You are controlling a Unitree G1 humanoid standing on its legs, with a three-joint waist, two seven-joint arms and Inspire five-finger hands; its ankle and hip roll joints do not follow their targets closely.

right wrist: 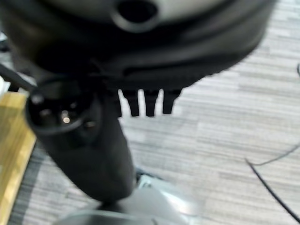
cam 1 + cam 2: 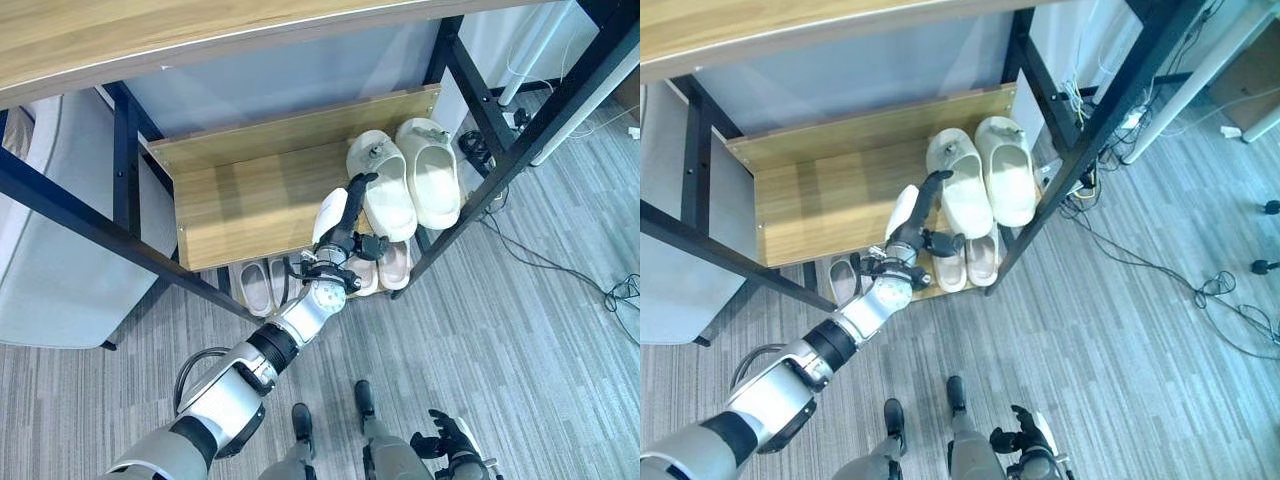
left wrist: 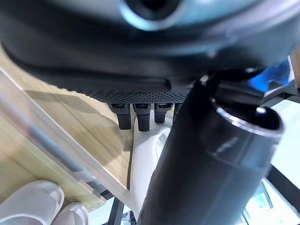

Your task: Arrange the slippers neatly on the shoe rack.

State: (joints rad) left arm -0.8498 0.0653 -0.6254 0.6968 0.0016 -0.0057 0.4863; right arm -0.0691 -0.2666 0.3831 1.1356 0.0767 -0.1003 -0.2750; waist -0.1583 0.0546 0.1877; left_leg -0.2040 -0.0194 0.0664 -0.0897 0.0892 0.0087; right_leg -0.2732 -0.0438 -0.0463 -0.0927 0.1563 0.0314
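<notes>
Reaching in over the front edge of the shoe rack (image 2: 230,215), the left hand (image 2: 340,235) has its fingers stretched out straight, with the tips against the side of the nearer of two cream slippers (image 2: 383,185) on the wooden shelf; whether they press it or only touch it is hard to make out, and nothing is clasped. In the left wrist view the fingertips (image 3: 143,117) rest on that slipper's pale side. Those two cream slippers lie side by side at the right end of the shelf, toes toward the back board, the second one (image 2: 432,170) just beside the first. Below, on the lower level, two pairs of pinkish slippers show: one pair (image 2: 258,285) to the left of the arm and one pair (image 2: 392,265) to its right, the latter partly hidden by the hand and the shelf edge. The right hand (image 2: 447,440) hangs low over the grey floor (image 2: 520,350), well apart from the rack, fingers loosely straight.
</notes>
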